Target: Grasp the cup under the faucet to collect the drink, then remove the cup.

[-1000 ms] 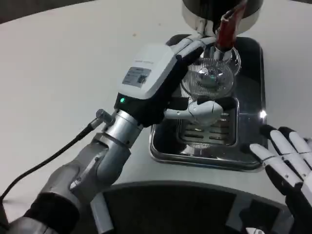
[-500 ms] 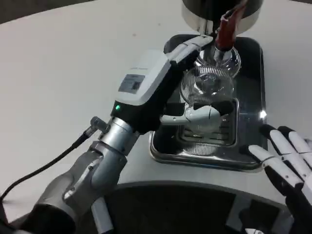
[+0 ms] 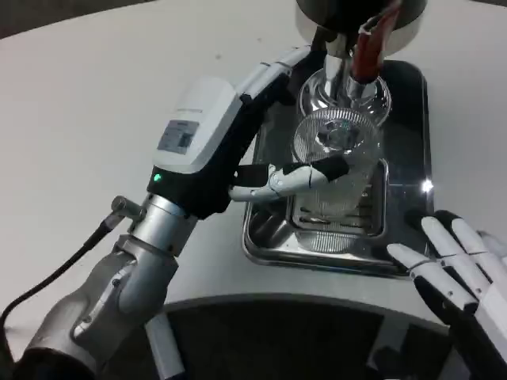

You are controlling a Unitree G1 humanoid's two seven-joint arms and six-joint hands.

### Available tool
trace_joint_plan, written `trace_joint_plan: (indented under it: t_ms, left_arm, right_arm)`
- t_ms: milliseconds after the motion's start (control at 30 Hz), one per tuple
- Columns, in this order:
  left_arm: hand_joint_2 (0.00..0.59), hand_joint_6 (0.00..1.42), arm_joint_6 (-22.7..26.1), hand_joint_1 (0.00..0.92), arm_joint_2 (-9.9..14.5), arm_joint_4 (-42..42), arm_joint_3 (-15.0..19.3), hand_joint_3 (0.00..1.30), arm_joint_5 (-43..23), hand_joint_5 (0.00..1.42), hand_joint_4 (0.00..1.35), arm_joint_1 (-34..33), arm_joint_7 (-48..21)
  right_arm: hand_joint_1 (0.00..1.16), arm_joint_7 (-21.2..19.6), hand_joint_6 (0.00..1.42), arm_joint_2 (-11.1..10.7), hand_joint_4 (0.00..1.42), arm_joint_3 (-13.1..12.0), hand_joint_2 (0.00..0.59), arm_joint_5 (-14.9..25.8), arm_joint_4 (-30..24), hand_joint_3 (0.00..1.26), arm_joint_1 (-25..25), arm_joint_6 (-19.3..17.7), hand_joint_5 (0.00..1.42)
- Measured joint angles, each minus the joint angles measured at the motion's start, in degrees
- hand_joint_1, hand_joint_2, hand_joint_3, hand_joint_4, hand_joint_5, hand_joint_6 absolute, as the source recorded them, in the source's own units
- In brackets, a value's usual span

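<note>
- A clear ribbed cup (image 3: pixel 337 170) is seen standing upright on the grated part of the metal drip tray (image 3: pixel 265 233), directly below the faucet (image 3: pixel 366 49) with its red handle.
- The left hand (image 3: pixel 265 127) is reached in from the tray's left edge; its fingers (image 3: pixel 305 174) are open to the left of the cup, not closed around it.
- The right hand (image 3: pixel 455 265) is held released, fingers spread, by the tray's near right corner, holding nothing.
- The tray is set at the near edge of the white tabletop (image 3: pixel 103 103).
</note>
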Motion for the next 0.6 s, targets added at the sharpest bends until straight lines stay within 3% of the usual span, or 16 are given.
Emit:
trace_joint_plan:
  t_ms: [167, 300, 600]
  left_arm:
    - [0.109, 0.68, -0.1, 0.211, 1.0, -3.1, 2.2, 0.23, -0.6, 0.46, 0.16, 2.2, -0.1]
    - [0.102, 0.68, -0.8, 0.153, 2.3, -6.9, 5.2, 0.25, -3.1, 0.44, 0.21, 4.7, -1.1]
    - [0.098, 0.53, -3.6, 0.019, 5.9, -14.9, 11.1, 0.35, -15.2, 0.41, 0.31, 8.5, -9.5]
  right_arm:
    - [0.53, 0.0, 0.06, 0.0, 0.02, 1.5, 0.431, -1.4, 0.0, 0.19, 0.0, 0.0, 0.00]
    - [0.53, 0.0, 0.06, 0.0, 0.02, 2.6, 0.431, -2.0, 0.0, 0.20, 0.0, 0.3, 0.00]
    - [0.53, 0.0, 0.06, 0.0, 0.03, 5.2, 0.431, -4.0, 0.0, 0.20, -0.1, 2.8, 0.00]
